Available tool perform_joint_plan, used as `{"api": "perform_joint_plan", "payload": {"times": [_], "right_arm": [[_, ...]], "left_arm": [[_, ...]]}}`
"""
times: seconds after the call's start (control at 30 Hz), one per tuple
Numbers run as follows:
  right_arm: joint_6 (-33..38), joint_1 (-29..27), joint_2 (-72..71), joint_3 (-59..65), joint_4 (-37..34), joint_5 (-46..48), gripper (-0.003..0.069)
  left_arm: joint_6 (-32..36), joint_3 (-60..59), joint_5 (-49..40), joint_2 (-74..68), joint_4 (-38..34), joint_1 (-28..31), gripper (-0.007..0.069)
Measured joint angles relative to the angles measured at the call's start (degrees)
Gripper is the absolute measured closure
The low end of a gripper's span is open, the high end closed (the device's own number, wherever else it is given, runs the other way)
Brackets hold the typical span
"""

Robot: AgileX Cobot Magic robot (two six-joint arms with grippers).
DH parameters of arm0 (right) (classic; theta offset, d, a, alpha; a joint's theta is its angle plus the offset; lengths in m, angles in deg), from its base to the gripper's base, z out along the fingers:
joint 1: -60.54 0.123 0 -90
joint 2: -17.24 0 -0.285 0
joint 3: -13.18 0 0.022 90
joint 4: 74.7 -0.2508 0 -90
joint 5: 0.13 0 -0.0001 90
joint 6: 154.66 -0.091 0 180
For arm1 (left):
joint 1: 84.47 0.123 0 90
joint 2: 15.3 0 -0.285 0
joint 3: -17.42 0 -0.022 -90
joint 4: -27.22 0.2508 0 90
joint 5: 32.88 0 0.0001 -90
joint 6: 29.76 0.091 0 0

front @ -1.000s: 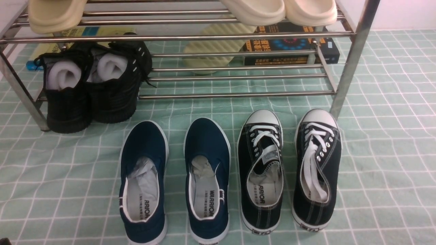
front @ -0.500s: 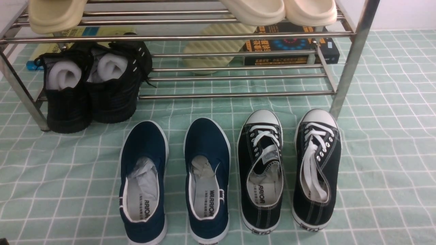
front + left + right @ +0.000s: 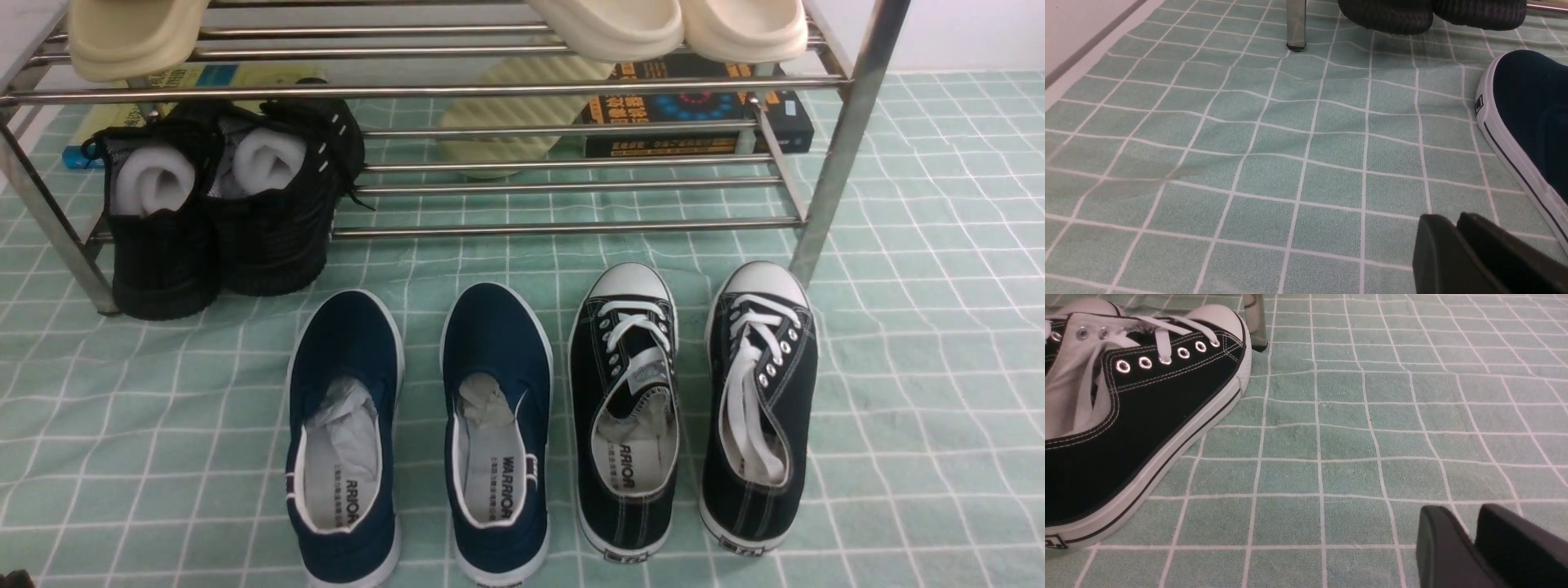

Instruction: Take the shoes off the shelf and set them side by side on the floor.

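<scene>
The two navy-blue shoes stand side by side, toes toward the shelf, on the green checked floor: the left one and the right one. Only the tip of my left gripper shows in the front view. In the left wrist view my left gripper hovers low over bare cloth beside the left navy shoe. Its fingertips are a narrow slit apart and hold nothing. My right gripper is open and empty over the cloth, off to the side of a black lace-up sneaker.
A pair of black lace-up sneakers stands just right of the navy pair. Black knit shoes sit on the lower tier at left. Cream slippers lie on the upper tier, books behind. Shelf legs stand on the cloth.
</scene>
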Motion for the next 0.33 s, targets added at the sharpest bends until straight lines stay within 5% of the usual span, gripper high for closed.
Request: {"api": "perform_joint_plan", "payload": {"times": [0.33], "right_arm": [[0.0,0.0,0.0,0.0,0.0,0.0,0.0487]], "left_arm": [[0.0,0.0,0.0,0.0,0.0,0.0,0.0529]]}}
